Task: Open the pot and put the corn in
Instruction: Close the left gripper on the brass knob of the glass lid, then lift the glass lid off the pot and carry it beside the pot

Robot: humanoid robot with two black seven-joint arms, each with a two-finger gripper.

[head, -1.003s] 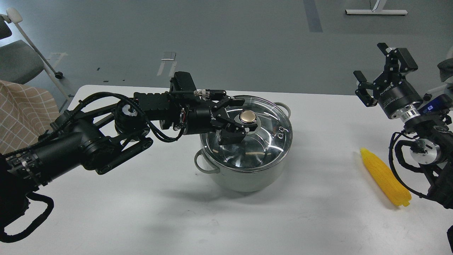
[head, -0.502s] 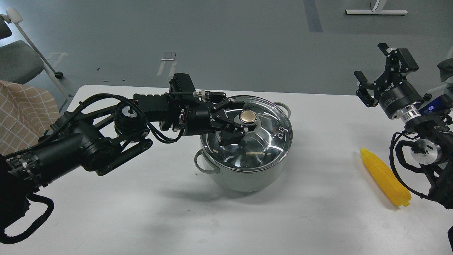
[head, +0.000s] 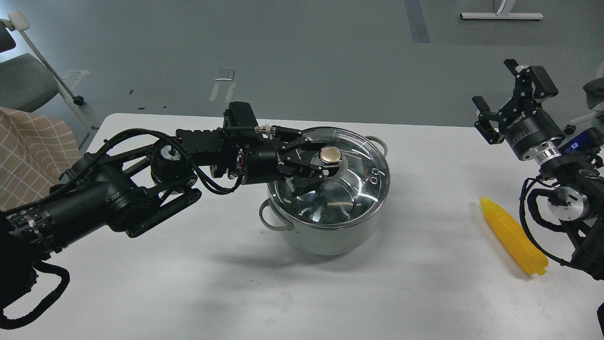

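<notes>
The pale grey-green pot (head: 325, 236) stands at the table's middle with its glass lid (head: 358, 184) on it. The lid's brass knob (head: 330, 154) shows on top. My left gripper (head: 322, 157) reaches in from the left over the lid. Its fingers (head: 309, 182) stand on either side of the knob with a small gap, open. The yellow corn (head: 513, 236) lies on the table at the right, pointing away from me. My right gripper (head: 492, 81) is open and empty, held high above and behind the corn.
The white table (head: 188, 283) carries only the pot and the corn. A chair (head: 23, 80) and a checked cloth (head: 33, 151) are off the table's left edge. My right arm's elbow (head: 566, 203) hangs just right of the corn.
My left gripper's fingers have narrowed around the knob and the arm has dropped slightly. The lid still rests on the pot. The right arm has barely moved.
</notes>
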